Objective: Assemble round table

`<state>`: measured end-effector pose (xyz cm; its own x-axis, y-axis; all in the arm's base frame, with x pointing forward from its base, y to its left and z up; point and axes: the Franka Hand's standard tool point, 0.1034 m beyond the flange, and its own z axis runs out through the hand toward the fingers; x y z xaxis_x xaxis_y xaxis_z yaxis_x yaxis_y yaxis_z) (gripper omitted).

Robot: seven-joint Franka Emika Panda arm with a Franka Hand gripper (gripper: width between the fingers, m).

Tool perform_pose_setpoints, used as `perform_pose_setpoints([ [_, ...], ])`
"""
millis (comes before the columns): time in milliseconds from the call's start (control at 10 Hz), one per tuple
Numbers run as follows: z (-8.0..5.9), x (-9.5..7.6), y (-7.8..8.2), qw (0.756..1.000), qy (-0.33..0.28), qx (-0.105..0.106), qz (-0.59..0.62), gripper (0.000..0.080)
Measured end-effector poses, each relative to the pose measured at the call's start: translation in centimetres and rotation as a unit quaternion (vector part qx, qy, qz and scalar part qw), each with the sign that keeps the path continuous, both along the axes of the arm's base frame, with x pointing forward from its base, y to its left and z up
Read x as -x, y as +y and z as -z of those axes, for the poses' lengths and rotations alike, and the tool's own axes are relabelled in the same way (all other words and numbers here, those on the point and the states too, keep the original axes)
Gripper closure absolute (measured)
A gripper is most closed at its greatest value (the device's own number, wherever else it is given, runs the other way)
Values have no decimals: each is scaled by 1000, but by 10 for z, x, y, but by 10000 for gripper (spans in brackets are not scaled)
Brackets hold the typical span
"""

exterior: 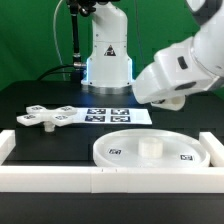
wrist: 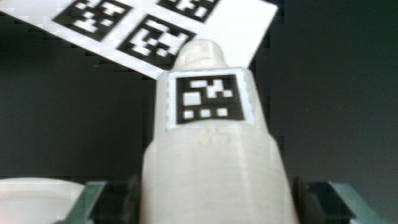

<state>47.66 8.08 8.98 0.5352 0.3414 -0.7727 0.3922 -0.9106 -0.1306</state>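
Observation:
In the wrist view the short white post [wrist: 210, 140] is held lengthwise above the black table. A square tag faces up on it and its tapered end points at the marker board [wrist: 151, 30]. My gripper [wrist: 210, 206] is shut on the post, one finger [wrist: 98, 205] on each flank. In the exterior view the arm's white hand [exterior: 178, 72] hangs low at the right and hides the fingers and all but the end of the post. The round disc [exterior: 120, 152] lies rim up in front of it, with a small raised hub [exterior: 150, 147] at its centre. The cross-shaped piece [exterior: 45, 118] lies flat at the left.
White border rails [exterior: 60, 178] run along the front and both sides of the work area. The robot's base [exterior: 108, 55] stands behind the marker board [exterior: 115, 113]. A white curved edge [wrist: 32, 195] shows beside one finger in the wrist view.

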Motion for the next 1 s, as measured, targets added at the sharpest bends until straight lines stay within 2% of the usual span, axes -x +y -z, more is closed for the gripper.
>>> perform_pose_setpoints([
  [100,5,-3,2,1000,-12,-2,1,392],
  [300,6,-5,3,1000,-20,-4,1,390],
  [400,7,-10,2,1000,-28,-14,-3,390],
  [500,0,-22,-4,998,-61,-27,-3,390],
  [700,-21,-33,-16,994,-97,-44,-3,390],
  [800,-28,-48,-18,989,-136,-56,-6,390],
  [900,-26,-51,-19,982,-177,-66,-7,390],
  [1000,-25,-48,-21,979,-194,-69,-7,390],
])
